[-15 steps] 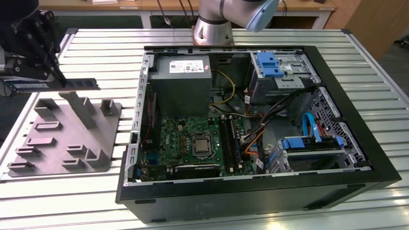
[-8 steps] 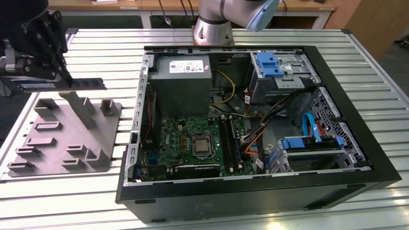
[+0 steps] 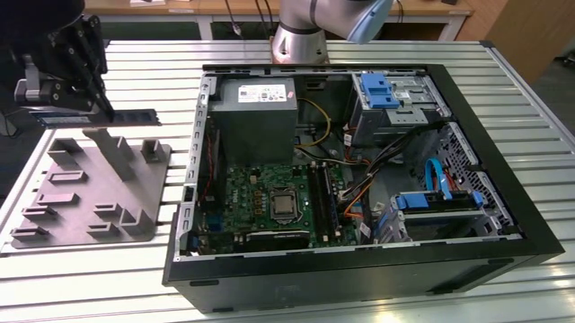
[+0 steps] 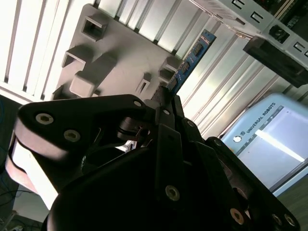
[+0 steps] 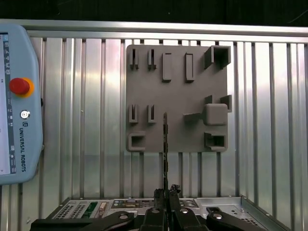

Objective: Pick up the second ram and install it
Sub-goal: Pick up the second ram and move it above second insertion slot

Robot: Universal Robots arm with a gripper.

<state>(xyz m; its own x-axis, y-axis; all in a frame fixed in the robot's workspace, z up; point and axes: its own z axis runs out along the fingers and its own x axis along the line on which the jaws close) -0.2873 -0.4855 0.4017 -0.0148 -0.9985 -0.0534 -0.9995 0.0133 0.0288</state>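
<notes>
The second ram (image 3: pixel 126 118) is a long, thin dark stick that hangs level above the far end of the grey slotted plate (image 3: pixel 90 195), at the exterior view's left. My gripper (image 3: pixel 99 114) is shut on it near its middle. In the second wrist view the ram (image 4: pixel 192 57) sticks out past the black fingers (image 4: pixel 166 103), showing a blue-green face with chips. The first wrist view shows the ram (image 5: pixel 165 139) edge-on as a thin dark line running from my gripper (image 5: pixel 166 192) over the plate (image 5: pixel 178 96). The open computer case (image 3: pixel 202 134) lies to the exterior view's right of the plate.
Inside the case are a green motherboard (image 3: pixel 269 202), a grey power supply box (image 3: pixel 256 114), blue drive brackets (image 3: pixel 378 91) and loose cables (image 3: pixel 359 182). The arm's base (image 3: pixel 301 40) stands behind the case. A teach pendant (image 5: pixel 19 96) lies on the ribbed metal table (image 3: pixel 90 282).
</notes>
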